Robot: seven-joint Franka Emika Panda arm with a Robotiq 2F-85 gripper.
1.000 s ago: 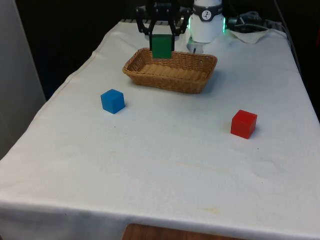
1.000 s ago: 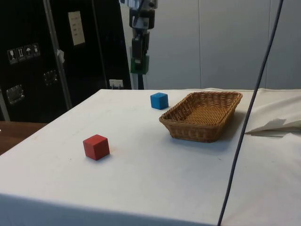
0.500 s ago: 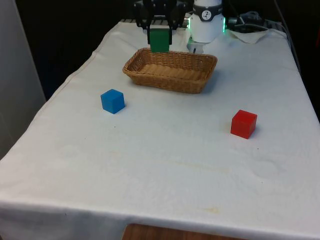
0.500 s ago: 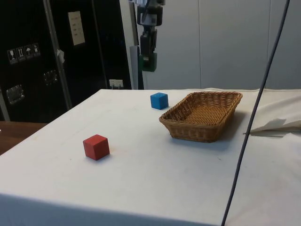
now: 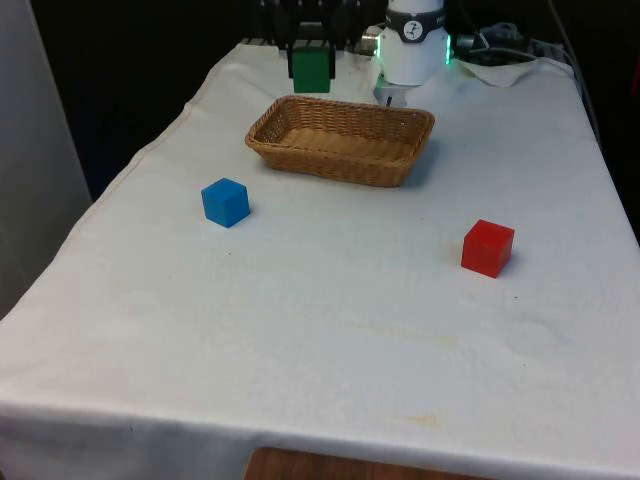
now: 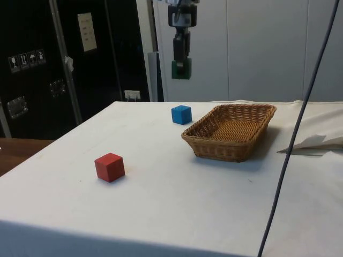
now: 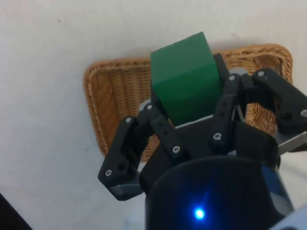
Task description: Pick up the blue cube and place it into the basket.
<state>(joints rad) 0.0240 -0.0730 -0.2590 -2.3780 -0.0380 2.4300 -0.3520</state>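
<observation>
Since a second earlier, your gripper (image 6: 181,67) had stayed at about the same height above the table (image 5: 330,330) with a green cube (image 5: 311,71) in its grasp, and in the side view it had drifted across towards the basket (image 5: 342,139); nothing else on the table had shifted.

Going from largest to smallest: the table was draped in a white cloth, there as a plain work surface. On it sat the wicker basket, shallow and rectangular, at the far end close to the robot's base, probably so that drops were a short reach. It held nothing.

Your gripper hung well above the table near the basket's far rim. Its two black fingers were closed against opposite faces of the green cube, which the wrist view showed squarely between them with the basket below.

The blue cube (image 5: 225,202), the one your task named, rested untouched on the cloth, just off the basket's corner towards the front view's left. A red cube (image 5: 488,247) lay well apart from it, towards the front view's right.

By my judgement, you were carrying the wrong block, and the blue one had not yet been picked up.

No readable writing appeared on the cubes or basket. Pale labels (image 6: 87,31) on the dark cabinets were too small to read.
</observation>
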